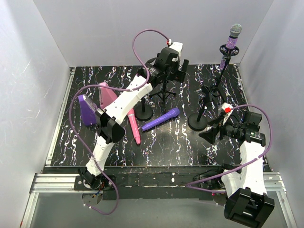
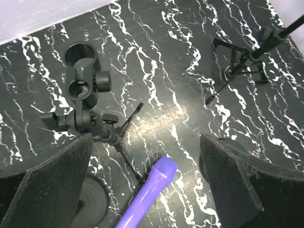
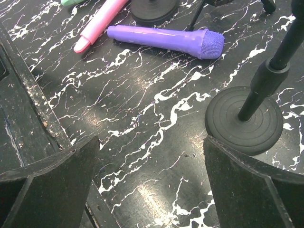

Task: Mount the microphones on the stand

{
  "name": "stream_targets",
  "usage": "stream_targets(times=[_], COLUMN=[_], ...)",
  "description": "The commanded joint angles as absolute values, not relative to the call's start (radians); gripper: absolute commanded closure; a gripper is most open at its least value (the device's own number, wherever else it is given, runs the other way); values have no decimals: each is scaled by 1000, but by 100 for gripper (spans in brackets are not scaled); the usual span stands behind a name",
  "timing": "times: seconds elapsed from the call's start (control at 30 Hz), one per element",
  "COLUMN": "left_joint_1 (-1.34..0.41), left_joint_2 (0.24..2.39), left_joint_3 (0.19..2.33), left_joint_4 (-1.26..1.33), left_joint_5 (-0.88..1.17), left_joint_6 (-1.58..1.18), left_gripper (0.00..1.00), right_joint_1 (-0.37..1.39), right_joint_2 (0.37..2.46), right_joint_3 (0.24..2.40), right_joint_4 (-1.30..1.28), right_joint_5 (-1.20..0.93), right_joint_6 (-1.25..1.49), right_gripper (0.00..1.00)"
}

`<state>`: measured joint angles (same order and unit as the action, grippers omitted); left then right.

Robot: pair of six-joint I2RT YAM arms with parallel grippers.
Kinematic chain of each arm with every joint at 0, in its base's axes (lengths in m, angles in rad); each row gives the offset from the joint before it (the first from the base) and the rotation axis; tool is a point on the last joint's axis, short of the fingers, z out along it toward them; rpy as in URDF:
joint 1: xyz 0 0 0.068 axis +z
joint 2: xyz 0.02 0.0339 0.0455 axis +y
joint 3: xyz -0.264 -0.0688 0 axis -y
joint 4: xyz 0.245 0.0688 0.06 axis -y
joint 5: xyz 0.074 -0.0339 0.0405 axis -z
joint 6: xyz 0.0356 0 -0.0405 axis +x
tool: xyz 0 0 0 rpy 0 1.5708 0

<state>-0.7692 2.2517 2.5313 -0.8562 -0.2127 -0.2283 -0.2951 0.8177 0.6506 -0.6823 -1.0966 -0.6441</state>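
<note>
So, one down: the glittery purple mic (image 1: pixel 234 34) is clipped in the tall stand (image 1: pixel 223 64). The plain purple mic (image 1: pixel 160 119) and pink mic (image 1: pixel 134 126) lie on the table (image 1: pixel 180 147). Left gripper (image 2: pixel 145 161) and right gripper (image 3: pixel 152 180) both gape wide, empty.

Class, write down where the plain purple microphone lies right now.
In the top view, the plain purple microphone lies flat mid-table, between the pink microphone and the right-hand stand base.

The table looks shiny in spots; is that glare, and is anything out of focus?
Left wrist view: yes, a pale sheen of glare crosses the table beyond the purple microphone; the left arm's fingers, close up, look soft. Right wrist view: fainter sheen, the right arm's fingers likewise soft. Top view: sharp, with even light.
</note>
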Motion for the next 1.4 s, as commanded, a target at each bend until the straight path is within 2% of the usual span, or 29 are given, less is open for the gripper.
stream_targets(times=[0.0, 0.2, 0.57, 0.83, 1.0, 1.37], left_joint_1=[-761, -750, -749, -756, -770, -782], left_joint_2=[2125, 2103, 1842, 1786, 1804, 1936], left_joint_3=[2459, 2419, 1978, 1766, 1661, 1566], left_joint_4=[-730, -657, -474, -381, -224, 75], left_joint_5=[-311, -169, -51, -132, -186, -382], left_joint_6=[-176, -225, -278, -265, -192, -91], left_gripper=[5, 10, 10, 13, 23, 33], right_joint_1=[-299, -299, -299, -299, -299, -299], right_joint_2=[810, 813, 816, 815, 813, 808], right_joint_3=[684, 686, 687, 686, 683, 676], right_joint_4=[-689, -695, -699, -701, -699, -698], right_joint_5=[-1129, -1129, -1127, -1134, -1135, -1135], right_joint_6=[-663, -666, -676, -678, -675, -676], right_gripper=[4, 4, 4, 4, 4, 4])
